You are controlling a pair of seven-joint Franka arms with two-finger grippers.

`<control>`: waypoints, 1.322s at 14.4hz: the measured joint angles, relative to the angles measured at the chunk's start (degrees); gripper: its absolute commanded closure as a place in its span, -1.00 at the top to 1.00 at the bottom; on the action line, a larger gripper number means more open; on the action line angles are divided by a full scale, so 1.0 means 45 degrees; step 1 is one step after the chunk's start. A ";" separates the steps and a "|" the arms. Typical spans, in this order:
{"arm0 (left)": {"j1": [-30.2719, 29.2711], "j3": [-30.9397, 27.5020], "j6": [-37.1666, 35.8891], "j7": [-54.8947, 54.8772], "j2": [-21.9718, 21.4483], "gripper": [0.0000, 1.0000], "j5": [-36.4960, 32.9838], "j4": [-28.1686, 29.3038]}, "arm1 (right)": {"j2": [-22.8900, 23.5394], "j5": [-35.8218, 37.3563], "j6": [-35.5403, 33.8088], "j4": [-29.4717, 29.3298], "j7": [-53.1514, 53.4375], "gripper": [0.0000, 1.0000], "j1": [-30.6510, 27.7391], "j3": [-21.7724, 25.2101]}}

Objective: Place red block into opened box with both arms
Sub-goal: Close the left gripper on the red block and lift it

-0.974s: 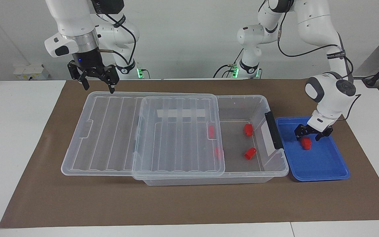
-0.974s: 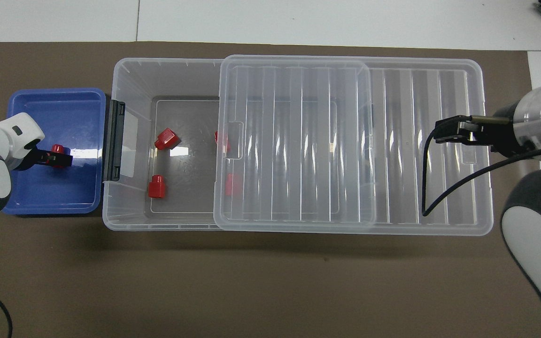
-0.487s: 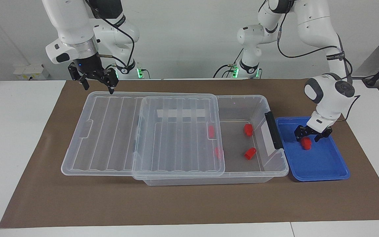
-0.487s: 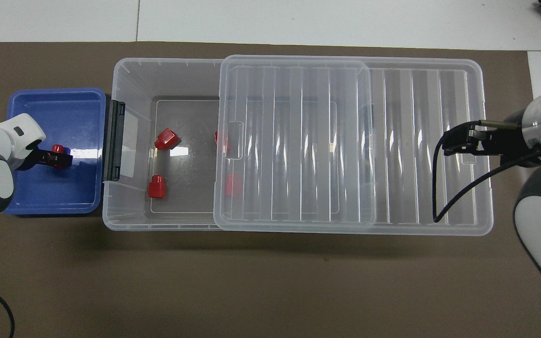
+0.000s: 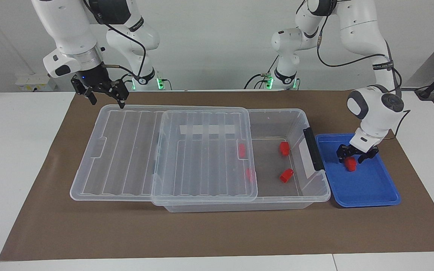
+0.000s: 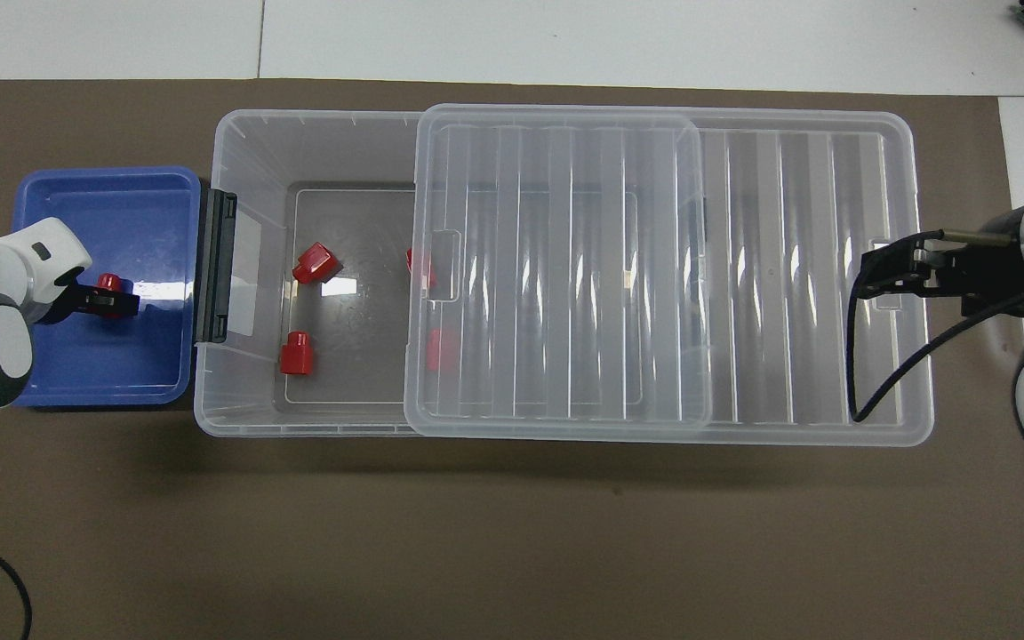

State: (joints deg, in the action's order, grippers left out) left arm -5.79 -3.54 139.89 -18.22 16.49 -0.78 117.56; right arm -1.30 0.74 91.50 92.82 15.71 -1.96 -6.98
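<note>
One red block [image 5: 350, 164] [image 6: 108, 282] lies in the blue tray [image 5: 367, 188] beside the box. My left gripper [image 5: 351, 157] [image 6: 112, 303] is down in the tray right over this block. The clear box [image 5: 317, 188] [image 6: 236, 418] stands mid-table. Its ribbed lid [image 5: 202, 150] [image 6: 565, 267] is slid toward the right arm's end, so the end by the black handle clip [image 5: 313, 148] is uncovered. My right gripper [image 5: 106, 102] [image 6: 869, 274] hangs open over the lid's outer end, holding nothing.
Two red blocks [image 5: 284, 148] [image 5: 286, 175] lie on the uncovered box floor, and two more show through the lid [image 6: 441, 348]. A brown mat [image 5: 217, 233] covers the table around the box. A black cable [image 6: 859, 373] hangs from the right arm over the lid.
The right gripper has drawn back toward the right arm's end of the lid. The left gripper has stayed over the tray's block, and its jaws have narrowed.
</note>
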 measured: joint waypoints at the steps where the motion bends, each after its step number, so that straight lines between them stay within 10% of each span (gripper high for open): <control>1: 0.0000 0.0000 0.0000 -0.0011 0.0005 -0.59 0.0000 0.0004 | -0.0026 0.0000 0.0010 0.0043 -0.0002 0.99 0.0022 -0.0011; 3: 0.0000 0.0001 -0.0001 -0.0039 0.0015 -1.00 0.0000 0.0010 | -0.0069 0.0001 0.0011 0.0074 -0.0006 0.98 0.0025 -0.0038; 9: 0.0000 -0.0001 -0.0851 -0.0042 -0.0027 -1.00 0.0002 -0.0268 | -0.0091 0.0301 0.0012 0.0090 -0.0375 0.99 0.0029 -0.0109; 19: 0.0477 0.0398 -0.9299 0.3862 -0.1500 -1.00 0.0920 -0.5052 | -0.0099 0.0301 0.0012 0.0099 -0.0376 1.00 0.0029 -0.0119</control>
State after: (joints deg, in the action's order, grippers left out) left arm -3.64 -1.75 98.04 -0.84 9.74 3.36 94.83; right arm -1.74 2.10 91.56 93.27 14.02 -1.83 -7.51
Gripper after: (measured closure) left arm 0.656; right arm 0.000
